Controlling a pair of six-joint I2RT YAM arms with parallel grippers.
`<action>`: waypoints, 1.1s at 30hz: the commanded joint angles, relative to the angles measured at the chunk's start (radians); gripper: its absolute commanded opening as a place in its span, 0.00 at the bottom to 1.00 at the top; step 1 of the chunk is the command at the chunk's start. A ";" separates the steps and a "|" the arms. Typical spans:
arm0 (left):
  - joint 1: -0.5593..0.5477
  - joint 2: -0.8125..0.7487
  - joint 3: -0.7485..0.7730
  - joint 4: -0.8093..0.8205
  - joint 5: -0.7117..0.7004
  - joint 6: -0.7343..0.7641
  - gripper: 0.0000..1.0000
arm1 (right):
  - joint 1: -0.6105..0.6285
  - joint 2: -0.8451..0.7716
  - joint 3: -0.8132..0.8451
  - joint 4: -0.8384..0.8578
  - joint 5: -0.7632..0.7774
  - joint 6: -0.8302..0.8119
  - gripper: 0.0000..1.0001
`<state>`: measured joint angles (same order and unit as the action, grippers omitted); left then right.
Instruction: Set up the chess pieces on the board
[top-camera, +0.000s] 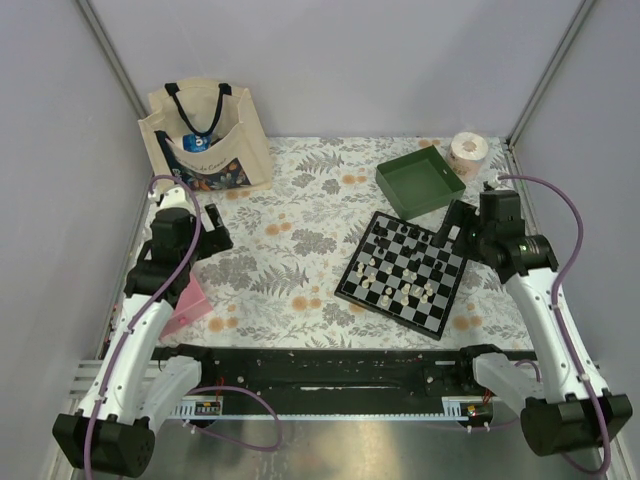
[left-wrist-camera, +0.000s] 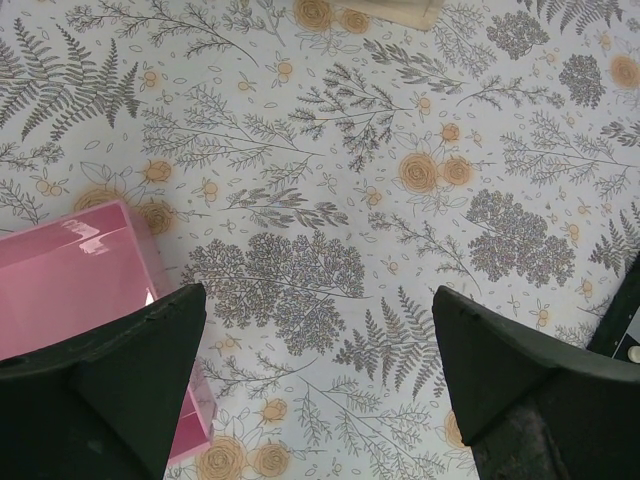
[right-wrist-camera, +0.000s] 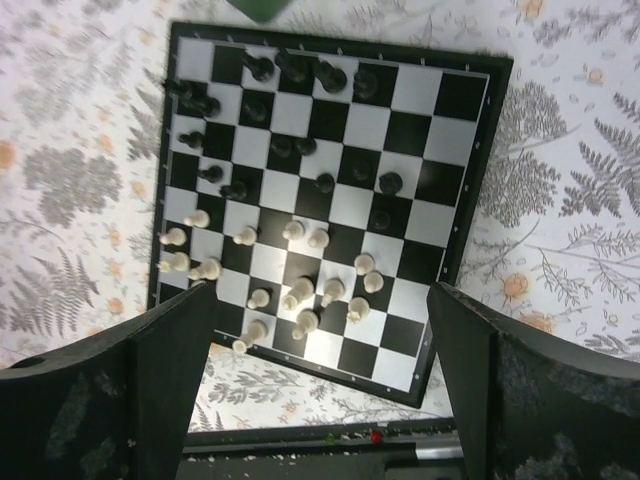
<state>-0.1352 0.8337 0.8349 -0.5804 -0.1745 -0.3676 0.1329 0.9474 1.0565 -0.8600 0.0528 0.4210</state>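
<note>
The board (top-camera: 402, 273) lies on the floral counter (top-camera: 290, 215) at about 3 o'clock from its middle, turned at an angle, with one far corner just beside the green tray (top-camera: 420, 182) at its 12 o'clock. In the right wrist view the chess pieces stand scattered over the squares rather than in ranks. The black pieces (right-wrist-camera: 325, 75) are spread from 12 to 10 o'clock, and the cream-white pieces (right-wrist-camera: 300, 293) are bunched from 6 to 8 o'clock. One white piece sits at the board's near border. The right fingers (right-wrist-camera: 530, 400) hang above the board's far edge, spread wide with nothing between them. The left fingers (left-wrist-camera: 100, 380) are also spread wide and hold nothing. They hover over bare cloth at the counter's 9 o'clock, well apart from the board. A pink box (left-wrist-camera: 70, 290) lies at 8 o'clock in the left wrist view, partly behind one finger. A tote bag (top-camera: 205, 140) stands at the counter's 11 o'clock, and a pale roll (top-camera: 468, 152) sits at the tray's 2 o'clock.
</note>
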 joint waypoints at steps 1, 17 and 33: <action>0.003 -0.016 0.001 0.024 0.013 -0.014 0.99 | 0.010 0.096 0.023 -0.065 -0.014 -0.038 0.92; 0.003 0.030 0.020 0.016 0.010 -0.005 0.99 | 0.065 0.269 -0.053 0.045 0.054 0.028 0.71; 0.003 0.036 0.020 0.007 0.003 -0.004 0.99 | 0.007 0.396 -0.039 0.093 0.009 -0.014 0.63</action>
<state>-0.1352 0.8665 0.8349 -0.5900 -0.1711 -0.3710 0.1383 1.3731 1.0409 -0.7868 0.0891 0.3973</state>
